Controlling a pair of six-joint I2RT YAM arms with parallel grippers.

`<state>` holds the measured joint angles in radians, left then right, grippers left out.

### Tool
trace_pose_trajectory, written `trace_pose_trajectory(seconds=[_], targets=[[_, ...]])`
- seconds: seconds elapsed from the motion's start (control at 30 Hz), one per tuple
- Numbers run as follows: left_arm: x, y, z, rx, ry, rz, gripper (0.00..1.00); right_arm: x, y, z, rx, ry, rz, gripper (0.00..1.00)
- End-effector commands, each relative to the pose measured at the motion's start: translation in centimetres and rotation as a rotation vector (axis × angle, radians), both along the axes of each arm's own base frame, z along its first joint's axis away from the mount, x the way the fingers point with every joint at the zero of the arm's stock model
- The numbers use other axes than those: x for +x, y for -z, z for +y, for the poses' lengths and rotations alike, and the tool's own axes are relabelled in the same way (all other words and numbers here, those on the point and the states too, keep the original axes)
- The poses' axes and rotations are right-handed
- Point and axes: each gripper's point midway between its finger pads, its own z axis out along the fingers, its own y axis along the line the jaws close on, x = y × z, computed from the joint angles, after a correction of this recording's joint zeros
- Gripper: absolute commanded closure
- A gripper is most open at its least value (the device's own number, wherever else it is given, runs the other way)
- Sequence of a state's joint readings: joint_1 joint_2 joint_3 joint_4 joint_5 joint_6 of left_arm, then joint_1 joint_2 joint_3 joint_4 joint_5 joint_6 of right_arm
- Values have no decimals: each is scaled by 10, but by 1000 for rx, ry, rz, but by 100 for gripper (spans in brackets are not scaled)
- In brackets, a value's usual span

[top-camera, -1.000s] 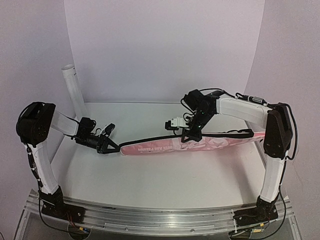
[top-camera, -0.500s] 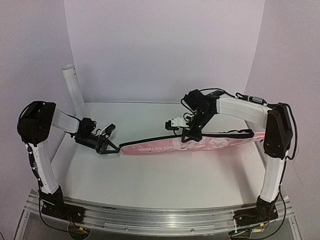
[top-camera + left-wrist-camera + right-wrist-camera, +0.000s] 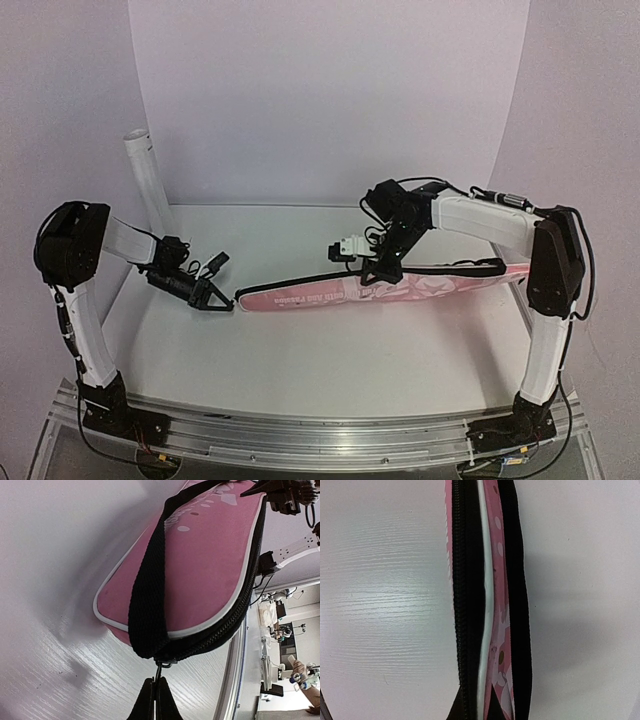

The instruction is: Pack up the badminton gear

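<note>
1. badminton gear: no racket or shuttlecock shows in any view. judged to be inside the pink bag point(image 3: 420, 288), which lies lengthwise across the middle of the bench point(image 3: 300, 355).
2. zip point(image 3: 250, 595): teeth look parted along most of the visible edge, with the zip pull point(image 3: 165, 664) at the bag's end toward frame left.
3. left pincer point(image 3: 222, 304): fingers together, pinching that pull as far as can be seen.
4. right pincer point(image 3: 381, 272): clamped on the bag's upper edge near mid-length; which layer cannot be told.
5. white tube point(image 3: 148, 180): stands apart at upper left.
6. assessment: packing appears incomplete; more than releasing both grips is left.
</note>
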<state>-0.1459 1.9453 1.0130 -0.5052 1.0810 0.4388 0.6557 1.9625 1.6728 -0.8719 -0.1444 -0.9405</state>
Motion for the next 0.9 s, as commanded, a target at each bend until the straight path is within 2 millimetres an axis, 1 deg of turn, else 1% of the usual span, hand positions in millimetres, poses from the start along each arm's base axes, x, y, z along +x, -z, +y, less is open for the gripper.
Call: trace_pose_trajectory(seconds=[0.0, 0.1, 0.17, 0.27, 0.33, 0.4, 0.43, 0.47, 0.5, 0.6, 0.7, 0.77, 0.8, 0.83, 0.87], targets=[[5, 27, 19, 167, 4, -65, 100, -3, -10, -16, -41, 1, -17, 100], [-3, 19, 19, 184, 55, -113, 100, -3, -6, -16, -52, -35, -28, 100], [-5, 7, 20, 196, 85, -165, 100, -1, -6, -13, -56, -65, -56, 100], [-4, -9, 28, 255, 140, -306, 100, -6, -12, 4, -27, -176, -129, 100], [-6, -18, 35, 305, 188, -418, 100, -17, -7, 15, -45, -284, -182, 100], [-12, -22, 44, 357, 238, -524, 100, -28, 6, 23, -81, -364, -220, 100], [-18, -22, 47, 373, 263, -558, 100, -32, 13, 24, -97, -392, -236, 100], [-24, -22, 50, 387, 288, -589, 100, -34, 23, 23, -111, -422, -256, 100], [-29, -21, 53, 404, 316, -622, 100, -39, 36, 19, -133, -451, -259, 100], [-45, -14, 60, 439, 359, -654, 100, -41, 63, 12, -179, -497, -294, 100], [-56, -9, 65, 461, 410, -695, 100, -36, 80, 8, -211, -539, -351, 100], [-66, -8, 66, 464, 466, -734, 100, -37, 94, 4, -235, -596, -379, 100], [-73, -9, 65, 458, 496, -750, 99, -38, 99, 3, -238, -619, -385, 96], [-79, -9, 63, 449, 523, -760, 98, -39, 103, 4, -235, -633, -385, 90], [-86, -10, 62, 436, 540, -758, 83, -39, 104, 6, -223, -625, -376, 80]])
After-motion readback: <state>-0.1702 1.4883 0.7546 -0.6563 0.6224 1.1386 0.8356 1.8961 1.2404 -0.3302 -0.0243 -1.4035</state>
